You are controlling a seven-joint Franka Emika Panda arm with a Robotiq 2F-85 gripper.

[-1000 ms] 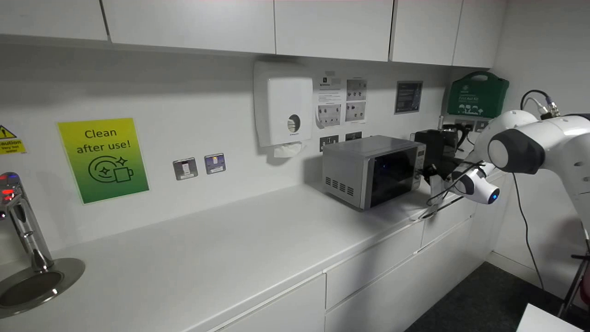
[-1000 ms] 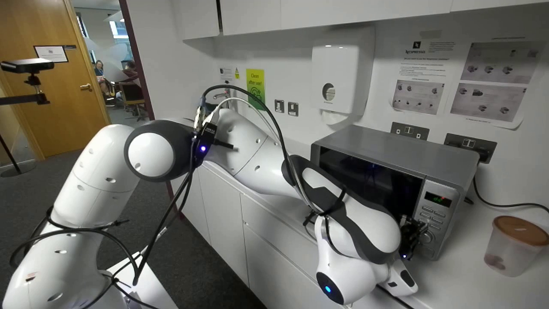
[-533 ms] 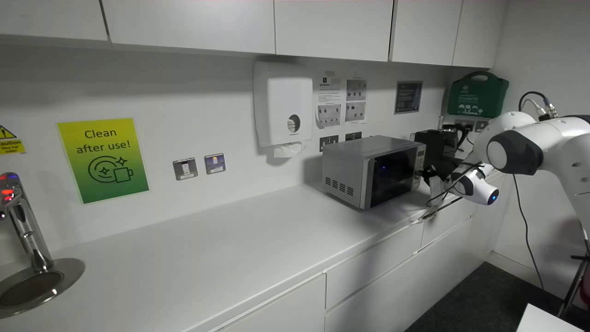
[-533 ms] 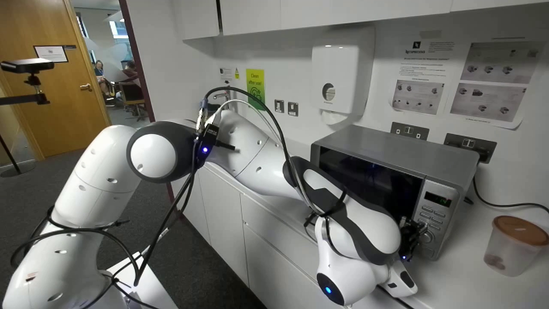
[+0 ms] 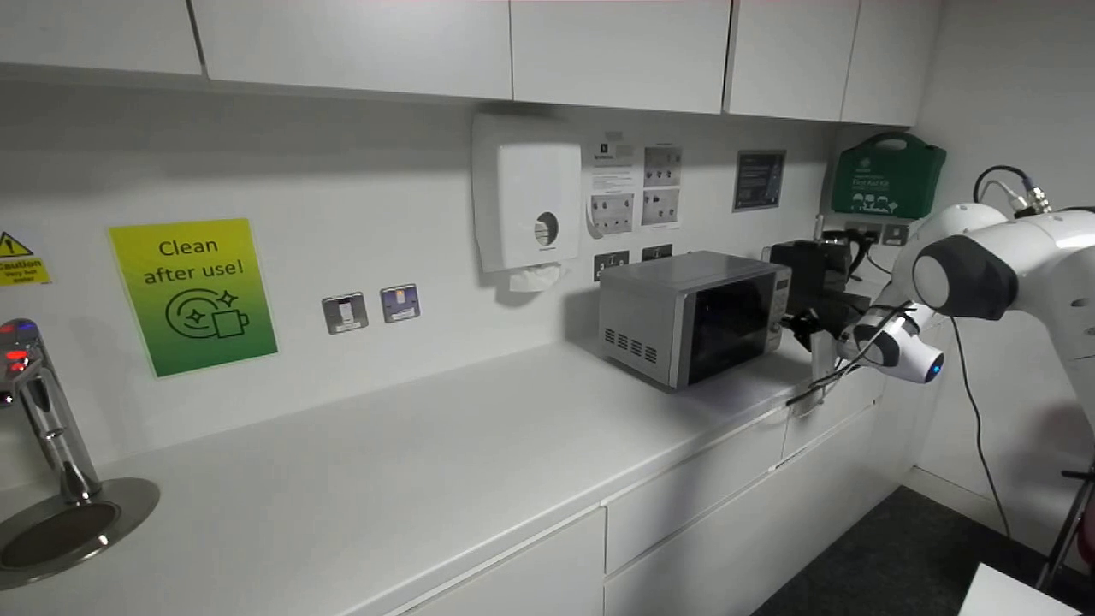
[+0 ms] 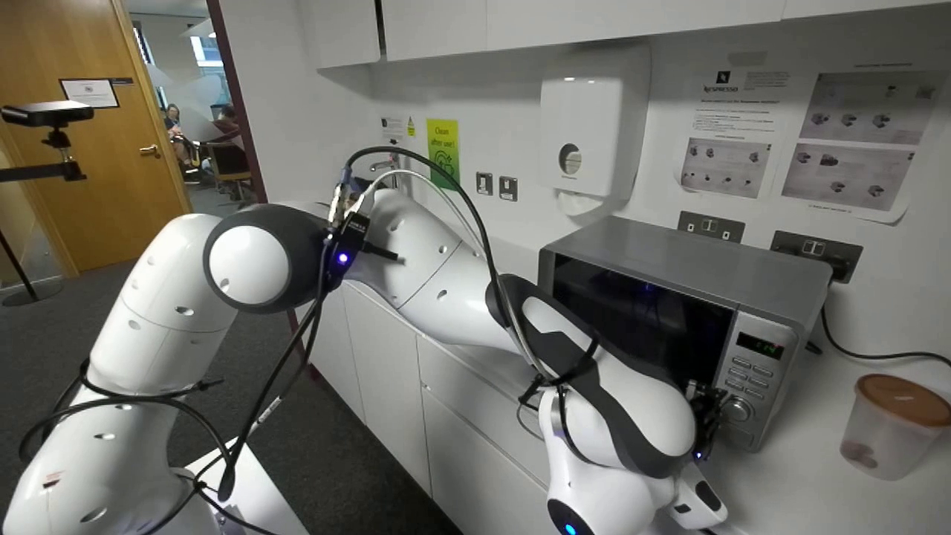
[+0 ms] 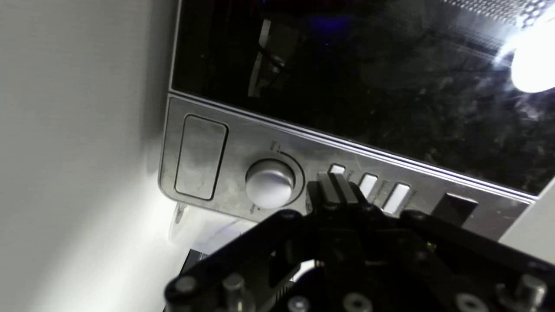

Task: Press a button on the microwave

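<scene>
Silver-grey metal at close range: a microwave [image 6: 687, 256] on a white kitchen counter [image 5: 411, 470], with a black gripper [image 7: 333, 182] held at its control panel [image 7: 318, 156]. The fingers [image 7: 328, 187] are together, side by side, with nothing between them, and they point at the part just above the knob [image 7: 269, 186] as the microwave stands. In the wrist view they overlap the lowest pale button [image 7: 337, 168] in a column, leaving only the end nearest the door [image 7: 360, 86] in sight. That button is a short bar lying across the narrow panel; two more follow it in line toward the screen [image 6: 759, 346]. If it is the one wanted, it appears to lie straight ahead of the fingers, so the next move would call for a push square into the panel with little sideways shift; drift one way would likely meet the knob, the other way a neighbouring button. Depth is the poor part: both exterior views show the gripper just beside the panel, but whether fingers and button touch, or a press has been made, cannot be told. Beyond, a clear tub [image 6: 884, 446] with a brown lid [image 6: 901, 399] stands on the counter.
</scene>
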